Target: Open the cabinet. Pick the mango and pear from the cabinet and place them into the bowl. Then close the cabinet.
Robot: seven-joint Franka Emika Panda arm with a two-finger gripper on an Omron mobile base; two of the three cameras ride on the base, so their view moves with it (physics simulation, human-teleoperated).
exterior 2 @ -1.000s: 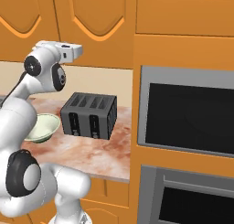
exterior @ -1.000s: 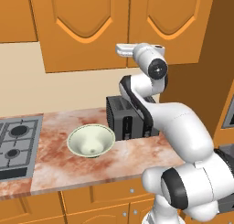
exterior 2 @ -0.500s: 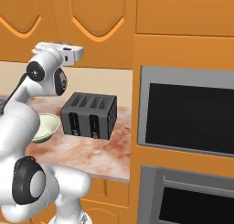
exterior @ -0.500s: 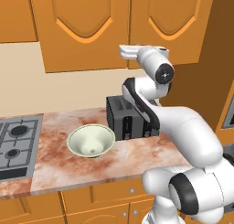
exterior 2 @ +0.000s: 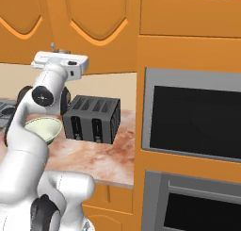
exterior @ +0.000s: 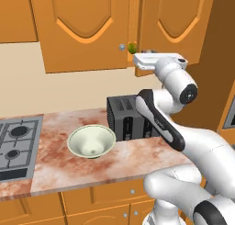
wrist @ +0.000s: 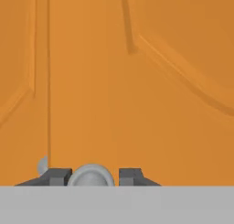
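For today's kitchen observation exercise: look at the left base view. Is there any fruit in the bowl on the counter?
No: the bowl sits on the marble counter with its pale inside bare, with no mango or pear in it.

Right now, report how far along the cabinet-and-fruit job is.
Done: little. The right door of the cabinet looks slightly ajar, with something green, perhaps the pear, peeking at the gap. In hand: the gripper is at the right door's knob, which sits between its fingertips; whether they are clamped on it cannot be told. Left: opening fully, moving both fruits into the bowl, which is empty, then closing the cabinet.
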